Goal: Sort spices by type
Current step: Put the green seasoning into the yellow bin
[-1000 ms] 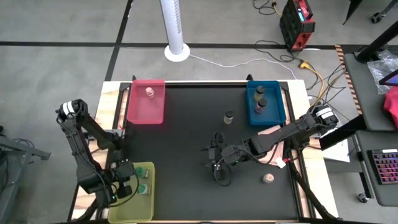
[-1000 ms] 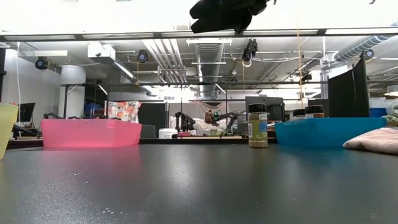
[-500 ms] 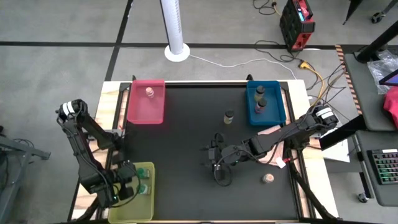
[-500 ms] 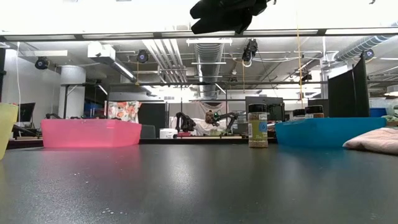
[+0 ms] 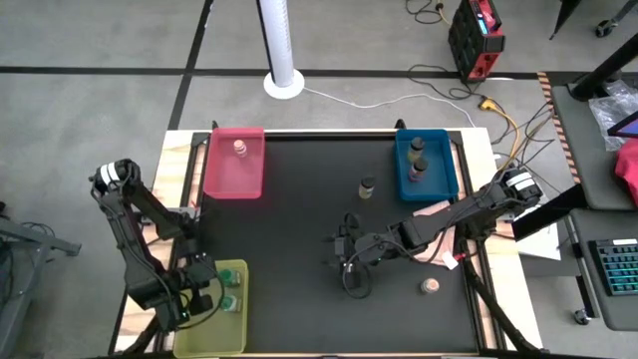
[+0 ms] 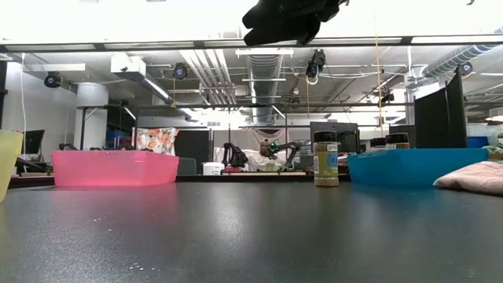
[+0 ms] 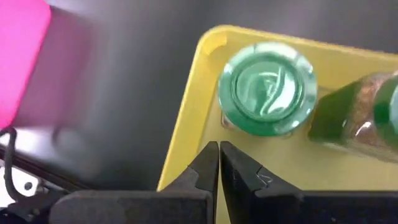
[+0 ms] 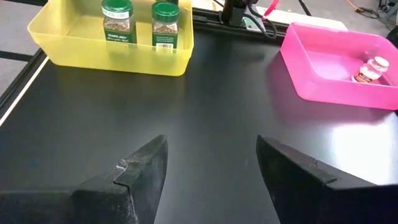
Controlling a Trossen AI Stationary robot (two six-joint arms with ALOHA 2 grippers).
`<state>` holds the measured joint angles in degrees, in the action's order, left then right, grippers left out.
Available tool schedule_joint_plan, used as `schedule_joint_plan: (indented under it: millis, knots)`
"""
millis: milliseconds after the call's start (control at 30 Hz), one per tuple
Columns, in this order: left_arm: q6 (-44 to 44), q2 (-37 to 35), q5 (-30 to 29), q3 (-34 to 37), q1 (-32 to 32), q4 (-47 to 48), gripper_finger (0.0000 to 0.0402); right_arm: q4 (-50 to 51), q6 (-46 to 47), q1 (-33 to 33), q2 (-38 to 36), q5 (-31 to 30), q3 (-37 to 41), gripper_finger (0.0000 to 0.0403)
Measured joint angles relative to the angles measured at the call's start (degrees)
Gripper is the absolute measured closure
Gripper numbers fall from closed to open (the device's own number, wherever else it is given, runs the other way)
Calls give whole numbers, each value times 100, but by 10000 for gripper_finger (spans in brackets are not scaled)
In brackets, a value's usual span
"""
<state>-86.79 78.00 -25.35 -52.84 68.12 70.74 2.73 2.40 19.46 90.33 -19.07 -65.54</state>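
Two arms over a black worktop (image 5: 299,219) from above. Left claw (image 5: 195,299) at the near left corner, over the edge of the yellow tray (image 5: 214,334), beside two green-lidded jars (image 5: 230,300) standing in it. Right claw (image 5: 344,254) out over the middle of the worktop, empty. One pink-topped jar (image 5: 239,148) in the pink tray (image 5: 234,184) at the far left. Two dark-capped jars (image 5: 418,158) in the blue tray (image 5: 444,175) at the far right. One dark-capped jar (image 5: 367,186) upright on the bare worktop, just beside the blue tray. One pinkish jar (image 5: 430,286) alone near the right edge, close to a pink cloth (image 5: 439,214).

Level across the worktop: lone jar (image 6: 326,159) upright between pink tray (image 6: 114,167) and blue tray (image 6: 413,167); dark claw (image 6: 287,20) hanging high above; cloth (image 6: 471,177) at far right.

Left wrist: fingers (image 7: 205,167) pressed shut together, empty, above the yellow tray's rim (image 7: 183,118); one green lid (image 7: 267,87) seen from above, a second jar (image 7: 367,118) next to it.

Right wrist: fingers (image 8: 140,171) spread wide apart, nothing between; yellow tray (image 8: 93,53) with both green-lidded jars (image 8: 117,20) ahead, pink tray (image 8: 336,62) with its jar (image 8: 371,70) lying inside.
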Motion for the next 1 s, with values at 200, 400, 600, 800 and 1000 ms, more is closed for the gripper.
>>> schedule_joint_plan:
  millis: [200, 400, 600, 800, 1000]
  knots:
    - [102, -5, -122, -129, -11, 101, 401, -1, 69, 0, 0, 0, 0, 155]
    - [145, -5, -174, -65, -21, 98, 402, 1, 60, 0, 1, 2, 0, 148]
    - [428, -5, -557, -32, -46, 105, 402, 1, 60, 0, 1, 0, 0, 151]
    - [448, -3, -620, -30, -46, 135, 402, 1, 60, 0, 1, 1, 0, 163]
    - [573, -3, -824, -28, -48, 181, 402, 1, 60, 0, 0, 1, 0, 168]
